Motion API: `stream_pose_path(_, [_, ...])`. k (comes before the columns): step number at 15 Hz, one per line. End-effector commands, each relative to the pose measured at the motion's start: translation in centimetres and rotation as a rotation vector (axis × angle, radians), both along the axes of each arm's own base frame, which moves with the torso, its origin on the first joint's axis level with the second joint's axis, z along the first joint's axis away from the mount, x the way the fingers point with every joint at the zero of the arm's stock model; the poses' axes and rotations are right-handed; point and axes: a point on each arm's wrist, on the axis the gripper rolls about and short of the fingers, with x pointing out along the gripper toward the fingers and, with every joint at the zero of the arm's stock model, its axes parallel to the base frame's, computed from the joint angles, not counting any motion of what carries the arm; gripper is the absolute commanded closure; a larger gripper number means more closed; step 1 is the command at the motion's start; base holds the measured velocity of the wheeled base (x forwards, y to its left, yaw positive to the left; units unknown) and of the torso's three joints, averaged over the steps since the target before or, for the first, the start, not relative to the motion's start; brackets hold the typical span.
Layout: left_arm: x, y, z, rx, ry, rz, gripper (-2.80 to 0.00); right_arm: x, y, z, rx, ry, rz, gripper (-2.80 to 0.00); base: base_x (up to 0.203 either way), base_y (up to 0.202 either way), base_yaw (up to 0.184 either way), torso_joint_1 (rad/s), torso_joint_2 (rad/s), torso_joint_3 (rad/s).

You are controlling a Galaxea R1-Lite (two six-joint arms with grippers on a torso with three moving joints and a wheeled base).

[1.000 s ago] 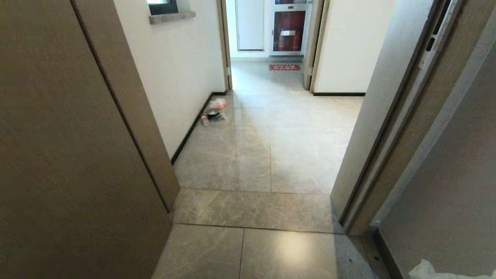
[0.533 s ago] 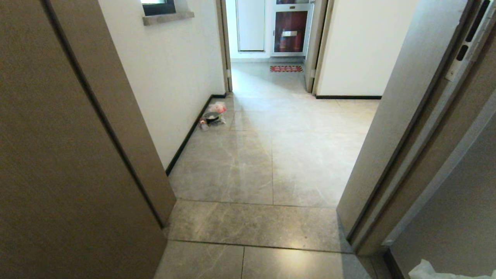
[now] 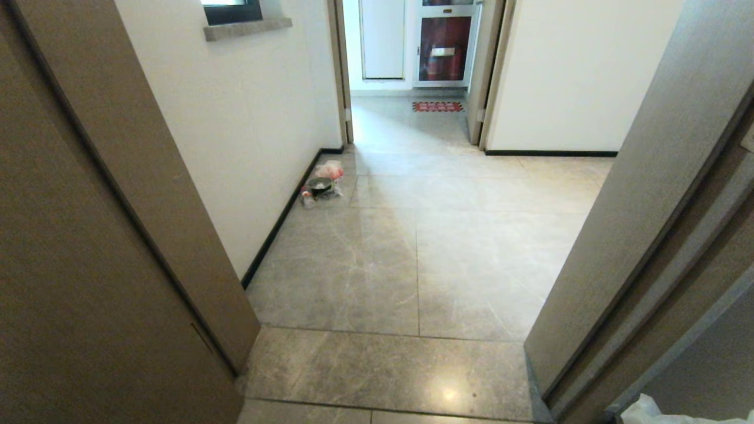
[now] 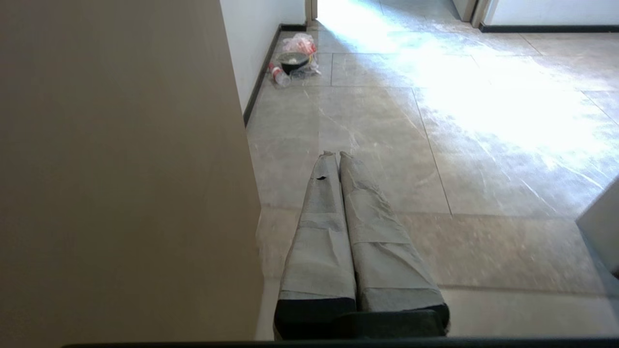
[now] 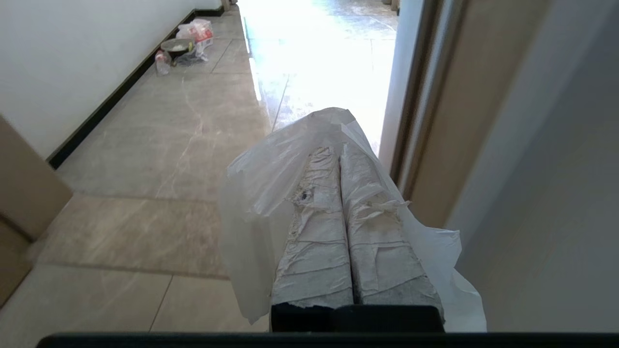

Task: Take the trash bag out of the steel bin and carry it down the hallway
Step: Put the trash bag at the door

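In the right wrist view the thin white trash bag [image 5: 256, 193] drapes over and around my right gripper [image 5: 338, 152], whose taped fingers are shut on its plastic. A white corner of the trash bag [image 3: 648, 412] shows at the bottom right of the head view. My left gripper [image 4: 336, 154] is shut with nothing in it, held over the floor beside a brown door panel [image 4: 121, 169]. The hallway [image 3: 412, 247] with grey marbled tiles stretches ahead. The steel bin is out of view.
Brown door frames stand close on the left [image 3: 118, 235] and the right [image 3: 648, 235]. A small pile of litter with a pinkish bag [image 3: 321, 184] lies by the left wall's baseboard. A red mat [image 3: 437, 106] lies beyond the far doorway.
The whole view has moved forward through the doorway: the frames slid outward and the hallway floor came nearer. Both grippers have moved along with it, and the bag is still held.
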Motion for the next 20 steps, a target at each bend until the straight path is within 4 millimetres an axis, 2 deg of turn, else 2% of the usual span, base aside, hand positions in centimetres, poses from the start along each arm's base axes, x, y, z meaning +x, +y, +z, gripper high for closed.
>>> stream_pose_path(1, [0.00,0.00,0.00,0.000,-0.001,0.000,0.00,0.00,0.00,0.01,-0.001,-0.001,0.000,0.00,0.194,0.000,0.001,0.002,0.00,0.006])
stream_pose_path(20, [0.00,0.00,0.00,0.000,-0.001,0.001,0.00,0.00,0.00,0.01,-0.001,-0.001,0.000,0.00,0.193,0.000,0.001,0.002,0.00,0.002])
